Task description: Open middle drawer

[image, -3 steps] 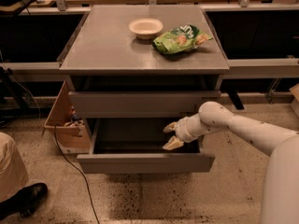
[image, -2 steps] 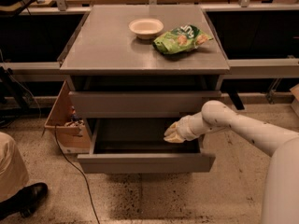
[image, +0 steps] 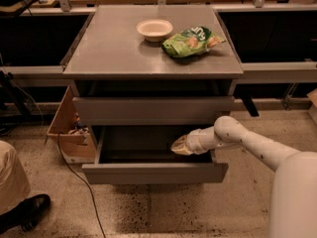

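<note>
Your gripper point(image: 179, 146) sits in the pulled-out middle drawer point(image: 154, 173), toward 3 o'clock; its grip, you cannot tell.

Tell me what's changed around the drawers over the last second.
Hardly anything. The end effector edged slightly left and stays over the right end of the pulled-out middle drawer. It visibly took hold of nothing and let nothing go. The middle drawer is out as far as before, and the bowl and green snack bag on top did not move.
</note>
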You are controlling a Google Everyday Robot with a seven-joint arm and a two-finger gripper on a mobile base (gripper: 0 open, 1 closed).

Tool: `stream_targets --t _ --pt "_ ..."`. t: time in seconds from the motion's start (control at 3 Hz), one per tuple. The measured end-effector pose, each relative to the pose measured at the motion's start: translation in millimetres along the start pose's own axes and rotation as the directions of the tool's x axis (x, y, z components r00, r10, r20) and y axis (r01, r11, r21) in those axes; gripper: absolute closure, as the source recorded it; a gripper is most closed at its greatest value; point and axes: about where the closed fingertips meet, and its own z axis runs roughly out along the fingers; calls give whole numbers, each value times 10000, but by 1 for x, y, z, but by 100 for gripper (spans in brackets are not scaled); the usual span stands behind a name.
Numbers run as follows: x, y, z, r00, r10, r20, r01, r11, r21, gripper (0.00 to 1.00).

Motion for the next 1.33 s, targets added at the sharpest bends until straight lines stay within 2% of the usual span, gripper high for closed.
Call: stream_targets --t 0.33,0.67,1.0,1.33 --pt "20 7 21 9989 467 34 -465 9985 -295 100" --pt "28 17 33 9960 890 -53 -891 9927 -811 100" --pt "25 27 37 9932 1147 -203 -1164 9843 -1328 100" --pt "23 37 39 9891 1416 -411 -1468 9716 -1857 100"
